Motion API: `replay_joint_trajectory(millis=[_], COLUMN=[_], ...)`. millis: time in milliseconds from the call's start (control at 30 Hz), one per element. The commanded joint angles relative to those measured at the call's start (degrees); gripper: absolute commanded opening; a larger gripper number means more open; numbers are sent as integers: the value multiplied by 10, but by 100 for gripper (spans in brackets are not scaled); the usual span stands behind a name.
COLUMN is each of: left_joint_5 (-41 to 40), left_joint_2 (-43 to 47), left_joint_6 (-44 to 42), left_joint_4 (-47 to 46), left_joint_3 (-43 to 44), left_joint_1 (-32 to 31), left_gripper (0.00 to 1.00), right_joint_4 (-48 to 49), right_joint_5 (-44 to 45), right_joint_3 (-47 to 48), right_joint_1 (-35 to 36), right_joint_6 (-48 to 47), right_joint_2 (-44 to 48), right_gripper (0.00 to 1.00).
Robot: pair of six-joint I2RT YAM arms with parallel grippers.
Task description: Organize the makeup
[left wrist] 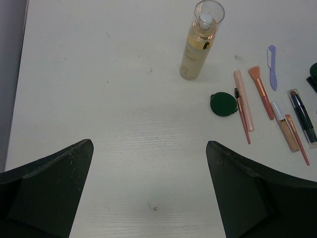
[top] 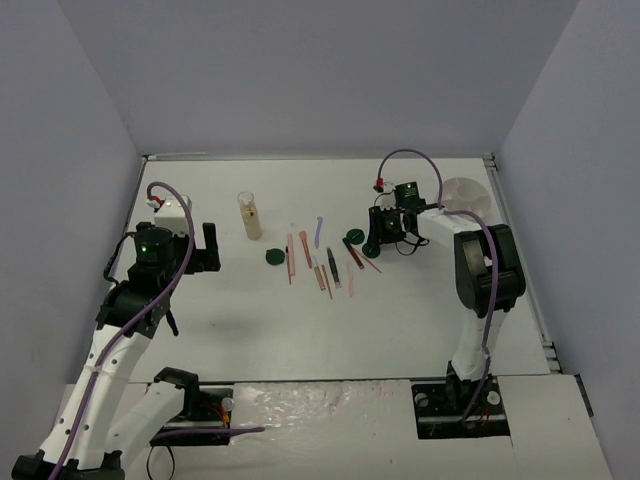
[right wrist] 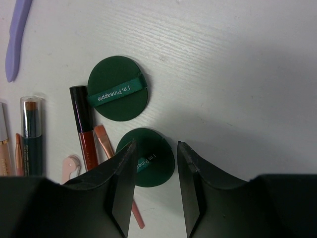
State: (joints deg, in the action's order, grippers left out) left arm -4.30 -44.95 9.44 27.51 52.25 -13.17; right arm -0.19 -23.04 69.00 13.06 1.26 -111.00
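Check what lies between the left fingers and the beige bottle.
Nothing; the left wrist view shows only bare table between the left fingers and the beige bottle.

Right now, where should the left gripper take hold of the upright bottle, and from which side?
Grip the bottle around its beige body, below the clear cap, coming in level from its left. It stands upright, round and slim; the green disc and sticks lie close on its right. The left gripper is open.
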Motion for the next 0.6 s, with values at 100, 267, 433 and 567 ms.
replay_joint_trajectory(millis=[100,267,433,567], left_joint_5=[8,8,7,7], left_joint_2=[-2,-4,-5,-6], left_joint_6=[-2,-1,-1,0], left_joint_4=[-41,-40,-40,-40], left_joint_3=[15,15,15,15], left_joint_1=[-4,-4,-4,-4], left_gripper=[97,97,97,97], right_joint_4=[7,4,4,-10], right_joint_5=[-10,-8,-4,-4], right_joint_3=[-9,-14,-15,-6], right_joint_1=[-2,-2,-1,-1], right_joint_6=[-26,-28,-32,-36], right_joint_2=[-11,-13,-1,16], right_gripper=[34,26,8,0])
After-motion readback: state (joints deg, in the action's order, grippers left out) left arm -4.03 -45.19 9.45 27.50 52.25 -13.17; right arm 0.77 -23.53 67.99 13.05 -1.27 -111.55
